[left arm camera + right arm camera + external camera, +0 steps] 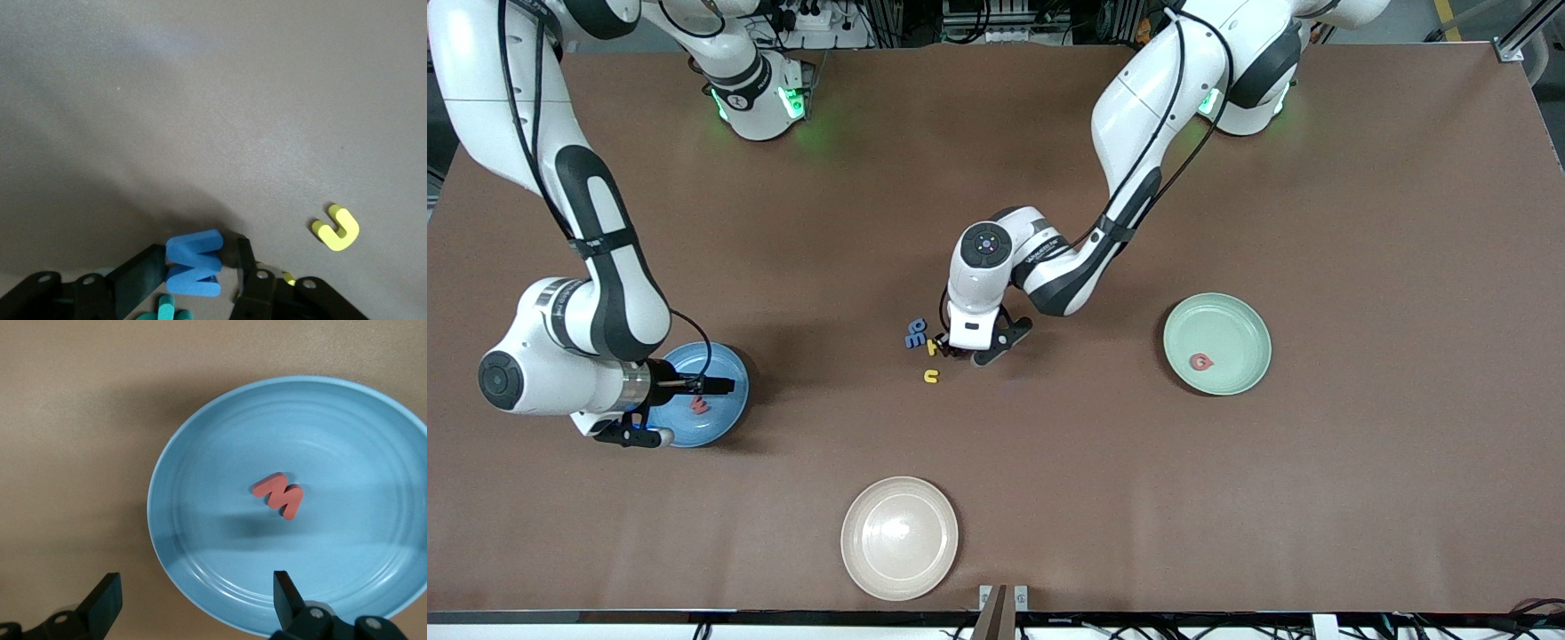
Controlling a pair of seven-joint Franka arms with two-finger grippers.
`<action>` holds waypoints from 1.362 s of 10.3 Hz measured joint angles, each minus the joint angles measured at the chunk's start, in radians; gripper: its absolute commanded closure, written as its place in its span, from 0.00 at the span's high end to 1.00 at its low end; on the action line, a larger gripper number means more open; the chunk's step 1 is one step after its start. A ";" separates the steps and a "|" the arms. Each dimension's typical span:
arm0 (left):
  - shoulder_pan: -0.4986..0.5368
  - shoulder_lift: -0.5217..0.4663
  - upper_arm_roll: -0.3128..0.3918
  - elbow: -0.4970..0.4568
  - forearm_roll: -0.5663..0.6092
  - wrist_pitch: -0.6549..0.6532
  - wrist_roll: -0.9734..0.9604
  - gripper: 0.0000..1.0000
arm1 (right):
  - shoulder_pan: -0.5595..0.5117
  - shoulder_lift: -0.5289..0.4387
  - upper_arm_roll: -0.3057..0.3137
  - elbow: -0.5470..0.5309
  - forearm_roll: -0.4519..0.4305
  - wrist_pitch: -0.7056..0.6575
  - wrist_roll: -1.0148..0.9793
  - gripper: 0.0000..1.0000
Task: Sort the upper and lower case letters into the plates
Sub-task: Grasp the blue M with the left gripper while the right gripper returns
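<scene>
Cream plate [899, 537]; letter cluster [917, 334] half-hidden

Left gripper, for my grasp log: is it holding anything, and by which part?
The left gripper is down on the table with its fingers either side of the blue M, at its side edges. Contact cannot be confirmed.

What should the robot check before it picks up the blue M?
1. Left gripper down at the letter pile: ok.
2. Blue M between its jaws: ok.
3. Jaws closed on it: not ok, small gaps show on both sides.
4. Teal letter right beside the M may get dragged: not ok.
5. Mint plate has room, only a red G inside: ok.
6. Right gripper out of the way, open over the blue plate: ok.
</scene>
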 measured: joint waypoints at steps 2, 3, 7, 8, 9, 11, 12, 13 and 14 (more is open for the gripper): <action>-0.001 0.001 0.001 0.006 0.000 0.003 0.000 0.05 | 0.024 0.000 0.009 0.002 0.000 0.019 0.042 1.00; -0.002 0.001 0.001 0.006 0.000 0.003 0.002 0.03 | 0.045 0.000 0.011 0.003 0.001 0.028 0.065 1.00; -0.001 0.000 0.001 0.024 0.000 -0.058 0.026 0.02 | 0.146 0.003 0.014 0.001 0.001 0.075 0.219 1.00; 0.002 -0.003 0.000 0.030 0.000 -0.091 0.027 0.02 | 0.181 0.006 0.014 -0.005 0.001 0.086 0.263 1.00; 0.006 -0.005 0.000 0.033 0.000 -0.111 0.028 0.02 | 0.209 0.006 0.015 -0.027 0.001 0.116 0.282 1.00; 0.012 -0.008 -0.001 0.036 0.000 -0.134 0.030 0.03 | 0.260 0.000 0.017 -0.117 0.001 0.254 0.295 1.00; 0.018 -0.012 -0.003 0.040 -0.005 -0.153 0.038 0.03 | 0.295 -0.009 0.017 -0.168 0.001 0.310 0.317 1.00; 0.027 -0.024 -0.006 0.047 -0.027 -0.184 0.065 0.03 | 0.335 -0.023 0.018 -0.201 0.001 0.332 0.354 1.00; 0.041 -0.048 -0.007 0.050 -0.066 -0.226 0.110 0.03 | 0.389 -0.042 0.018 -0.222 0.001 0.336 0.409 1.00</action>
